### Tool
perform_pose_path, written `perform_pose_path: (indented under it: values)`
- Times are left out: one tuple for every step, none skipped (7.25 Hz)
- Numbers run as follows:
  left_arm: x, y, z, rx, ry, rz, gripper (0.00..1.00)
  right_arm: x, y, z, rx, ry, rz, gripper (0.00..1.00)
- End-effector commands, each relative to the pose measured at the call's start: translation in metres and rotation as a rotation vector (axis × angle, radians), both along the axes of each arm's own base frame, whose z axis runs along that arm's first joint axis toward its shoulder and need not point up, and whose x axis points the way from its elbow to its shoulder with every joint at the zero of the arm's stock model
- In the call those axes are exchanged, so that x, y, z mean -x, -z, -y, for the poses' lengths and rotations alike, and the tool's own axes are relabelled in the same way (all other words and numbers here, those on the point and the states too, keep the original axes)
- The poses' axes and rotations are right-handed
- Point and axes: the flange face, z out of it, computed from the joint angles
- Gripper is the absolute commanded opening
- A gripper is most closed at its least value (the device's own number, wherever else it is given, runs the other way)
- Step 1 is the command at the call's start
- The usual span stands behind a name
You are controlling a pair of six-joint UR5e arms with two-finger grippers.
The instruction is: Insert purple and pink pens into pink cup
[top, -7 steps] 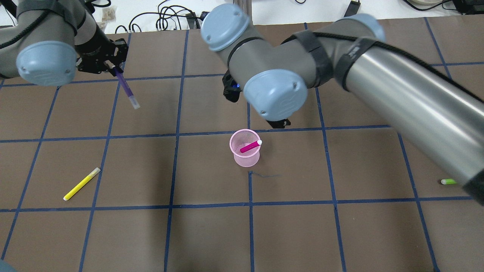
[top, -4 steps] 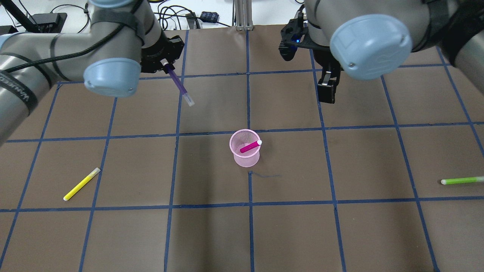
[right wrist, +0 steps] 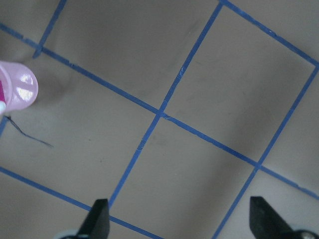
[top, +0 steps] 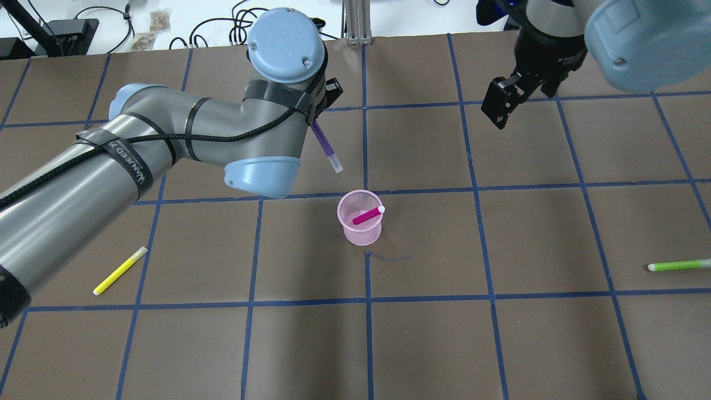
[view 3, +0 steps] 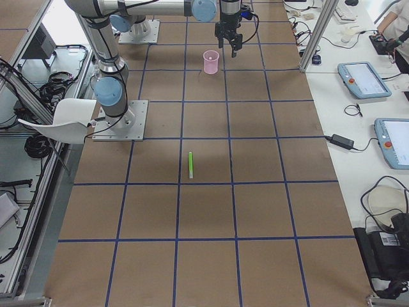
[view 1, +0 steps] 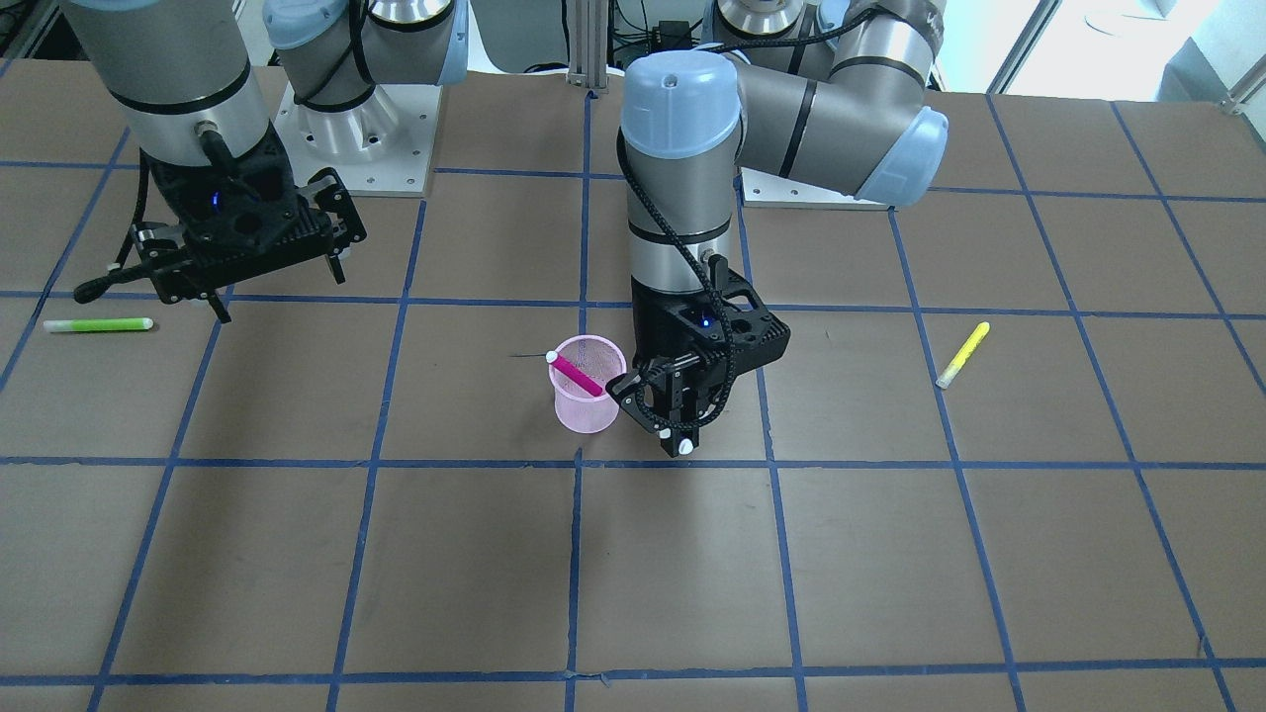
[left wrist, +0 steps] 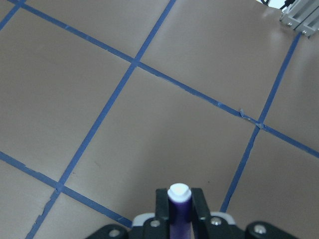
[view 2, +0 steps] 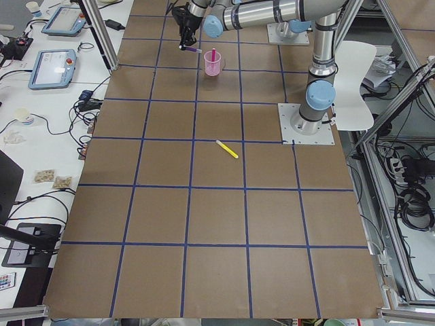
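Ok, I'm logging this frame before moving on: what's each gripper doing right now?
Left gripper: closed on the purple pen.
Right gripper: open, holding nothing.

The pink pen [top: 367, 216] is leaning across the pink cup [top: 362, 236], leaving the rest of its mouth free.
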Motion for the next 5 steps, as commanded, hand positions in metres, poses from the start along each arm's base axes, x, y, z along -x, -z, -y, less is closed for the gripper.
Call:
perform_pose_path:
  values:
    - [0.030,0.015,-0.023,0.031,0.017,0.012,0.00,-0.007,-0.008,-0.007,0.026,0.316,0.091,1.00]
    - [0.035,0.022,-0.031,0.025,0.024,0.033,0.00,-0.009,-0.010,-0.008,0.027,0.408,0.115,1.00]
    - [0.043,0.036,-0.045,-0.001,0.045,0.046,0.00,-0.010,-0.011,-0.009,0.028,0.415,0.117,1.00]
    - [0.046,0.041,-0.054,-0.004,0.052,0.072,0.00,-0.009,-0.012,-0.008,0.030,0.403,0.115,1.00]
    - [0.047,0.044,-0.056,-0.005,0.054,0.081,0.00,-0.010,-0.012,-0.007,0.031,0.403,0.116,1.00]
